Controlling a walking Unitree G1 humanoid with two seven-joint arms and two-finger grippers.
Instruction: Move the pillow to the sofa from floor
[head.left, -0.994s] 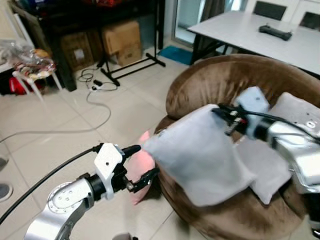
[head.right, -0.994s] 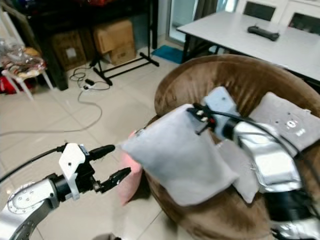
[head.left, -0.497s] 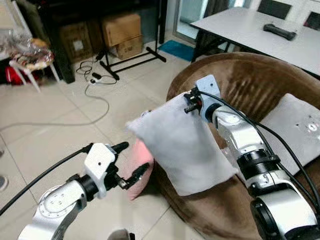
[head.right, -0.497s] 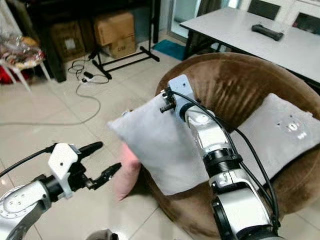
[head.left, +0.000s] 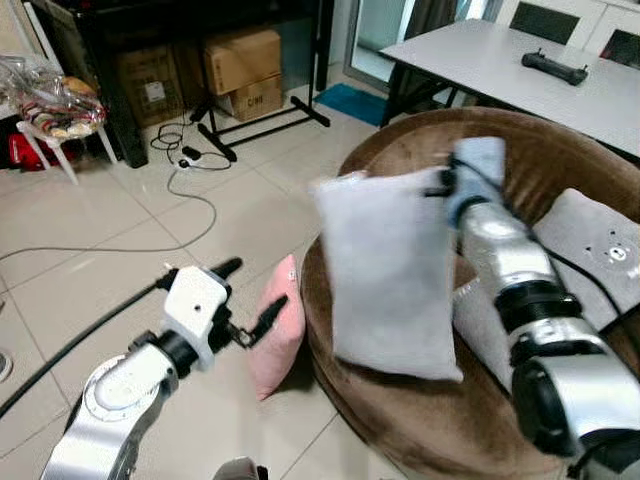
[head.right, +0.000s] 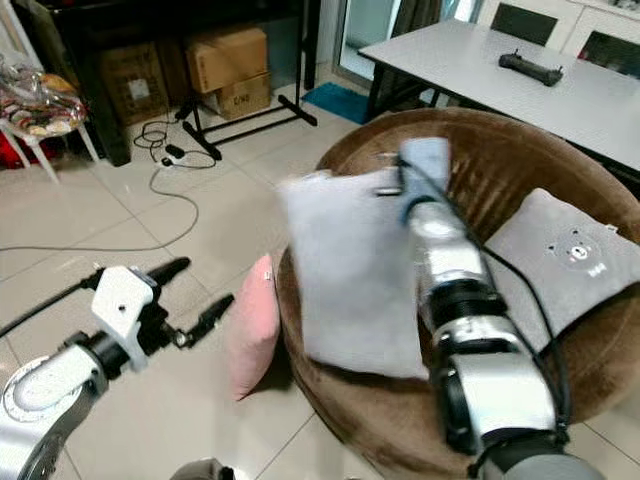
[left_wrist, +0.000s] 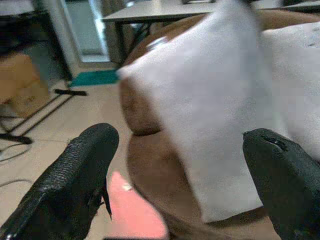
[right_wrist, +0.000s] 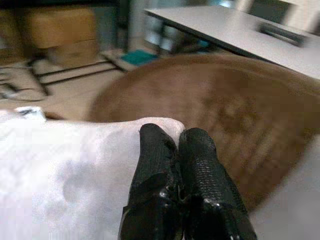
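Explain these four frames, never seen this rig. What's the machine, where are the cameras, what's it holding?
It is a walking humanoid with two silver arms, each ending in two black fingers. The two wide pictures come from a stereo camera on its head; the two close ones come from cameras on its wrists. The right gripper is shut on the top edge of a grey pillow, which hangs over the seat of a round brown sofa. The left gripper is open and holds nothing, beside a pink pillow that leans against the sofa on the tiled floor. Another grey pillow lies on the sofa.
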